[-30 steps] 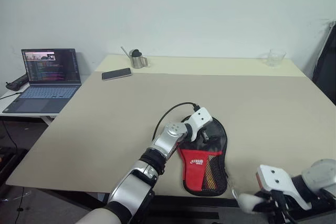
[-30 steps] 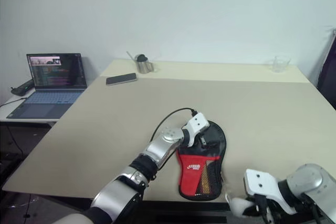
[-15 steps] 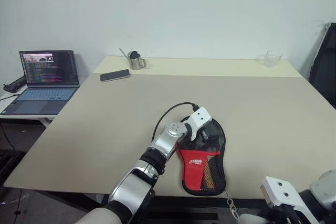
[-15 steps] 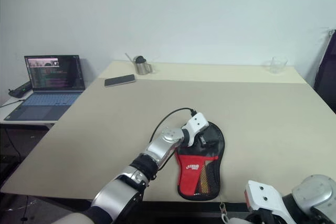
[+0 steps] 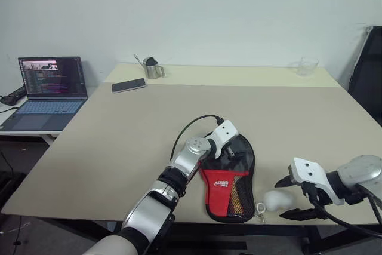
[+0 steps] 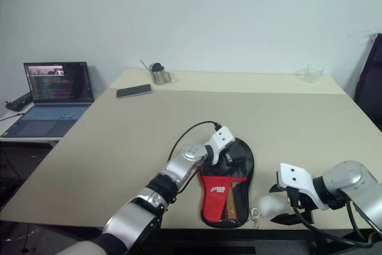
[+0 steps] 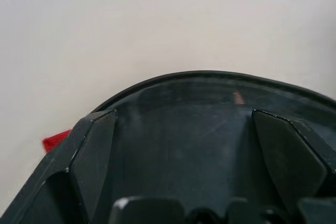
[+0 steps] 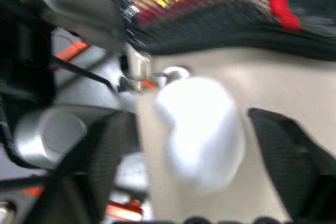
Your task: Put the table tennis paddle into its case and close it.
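Paddle-shaped black-and-red fabric case (image 5: 231, 180) on beige counter (image 5: 119, 141); soft white lump (image 5: 278, 199) between spread right gripper (image 5: 290, 197) fingers; left gripper (image 5: 231, 154) spread on case.

Beige table (image 5: 119, 141) spans most of the frame. Open laptop (image 5: 45, 91), screen lit, at the left edge on a lower side surface. Dark phone (image 5: 128, 85) lies flat at upper left of the tabletop. Small metal cup (image 5: 153, 68) stands just behind it, near the far edge. Clear glass (image 5: 306, 65) at upper right, far edge. Small white lump (image 5: 276, 199) near the bottom right table edge, a metal ring (image 5: 260, 208) beside it.
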Robot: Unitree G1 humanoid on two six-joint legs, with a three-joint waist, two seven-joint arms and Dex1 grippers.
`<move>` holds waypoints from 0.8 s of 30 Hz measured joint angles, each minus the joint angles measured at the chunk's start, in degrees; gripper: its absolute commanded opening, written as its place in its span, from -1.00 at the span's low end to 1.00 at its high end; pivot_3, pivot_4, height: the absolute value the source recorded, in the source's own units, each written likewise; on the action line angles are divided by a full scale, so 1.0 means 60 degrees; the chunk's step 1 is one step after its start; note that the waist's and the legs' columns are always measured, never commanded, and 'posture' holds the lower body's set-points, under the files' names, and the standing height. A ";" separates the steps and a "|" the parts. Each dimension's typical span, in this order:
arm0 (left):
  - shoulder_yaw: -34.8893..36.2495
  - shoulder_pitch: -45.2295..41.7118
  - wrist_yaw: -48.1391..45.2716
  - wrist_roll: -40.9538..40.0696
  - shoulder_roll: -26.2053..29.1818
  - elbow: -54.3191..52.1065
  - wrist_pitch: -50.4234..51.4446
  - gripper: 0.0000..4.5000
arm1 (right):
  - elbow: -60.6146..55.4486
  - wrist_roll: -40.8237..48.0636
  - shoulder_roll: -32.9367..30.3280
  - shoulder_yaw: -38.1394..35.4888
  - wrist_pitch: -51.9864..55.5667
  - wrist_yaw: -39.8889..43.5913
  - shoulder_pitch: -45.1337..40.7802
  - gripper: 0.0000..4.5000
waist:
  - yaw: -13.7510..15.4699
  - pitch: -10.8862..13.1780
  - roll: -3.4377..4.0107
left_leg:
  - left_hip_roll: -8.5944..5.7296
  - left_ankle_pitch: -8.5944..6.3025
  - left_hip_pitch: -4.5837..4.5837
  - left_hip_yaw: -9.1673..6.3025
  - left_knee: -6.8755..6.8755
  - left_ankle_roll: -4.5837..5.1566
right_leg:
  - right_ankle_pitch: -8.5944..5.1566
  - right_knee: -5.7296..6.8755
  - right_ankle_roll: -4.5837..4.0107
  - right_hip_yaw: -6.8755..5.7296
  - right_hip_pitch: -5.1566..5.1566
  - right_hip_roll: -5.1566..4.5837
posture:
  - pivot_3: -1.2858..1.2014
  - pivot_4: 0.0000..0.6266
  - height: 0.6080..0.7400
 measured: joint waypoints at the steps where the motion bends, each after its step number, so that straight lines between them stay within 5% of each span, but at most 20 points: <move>1: 0.0007 0.0004 0.0042 0.0000 0.0001 -0.0012 0.0016 1.00 | 0.0133 -0.0087 0.0001 0.0060 -0.0156 0.0054 -0.0074 0.86 | 0.0003 -0.0001 0.0003 | -0.0002 0.0000 0.0000 0.0000 0.0000 0.0000 | 0.0000 0.0000 0.0000 0.0001 -0.0001 -0.0001 | 0.03 -0.52 1.00; 7: 0.0251 0.0364 0.0026 -0.0141 0.0284 -0.0622 0.0130 1.00 | 0.0715 -0.0152 -0.0226 0.0042 -0.0896 0.0944 -0.0644 0.86 | -0.0026 0.0004 0.0014 | 0.0002 -0.0001 0.0001 0.0001 -0.0002 0.0001 | 0.0000 0.0000 0.0000 0.0002 -0.0003 0.0001 | 0.03 -0.52 1.00; 12: 0.0752 0.1382 -0.1152 -0.0929 0.1268 -0.2522 0.0770 1.00 | 0.2116 0.0233 0.0275 -0.0453 -0.0956 0.1239 -0.2770 0.86 | -0.0173 0.0055 0.0056 | 0.0005 0.0012 -0.0022 0.0001 -0.0005 -0.0020 | 0.0036 0.0005 -0.0060 0.0007 -0.0036 0.0005 | 0.03 -0.52 1.00; 19: 0.2971 0.2077 -0.4070 -0.4068 0.5368 -0.8074 0.3986 1.00 | 0.6187 -0.0134 0.0870 -0.0465 -0.1642 0.1838 -0.5078 0.86 | -0.0212 0.0172 0.0040 | 0.0009 0.0012 -0.0099 0.0039 -0.0018 -0.0043 | 0.0054 0.0002 -0.0101 0.0034 -0.0143 0.0003 | 0.03 -0.52 1.00; 24: 0.4333 0.3400 -0.5410 -0.5438 0.7554 -0.8412 0.5110 1.00 | 0.7512 -0.0326 0.0905 -0.0504 -0.2156 0.2139 -0.5250 0.86 | -0.0191 0.0217 0.0072 | 0.0005 0.0005 -0.0231 0.0037 -0.0001 -0.0041 | 0.0051 0.0009 -0.0101 0.0027 -0.0268 -0.0005 | 0.03 -0.52 1.00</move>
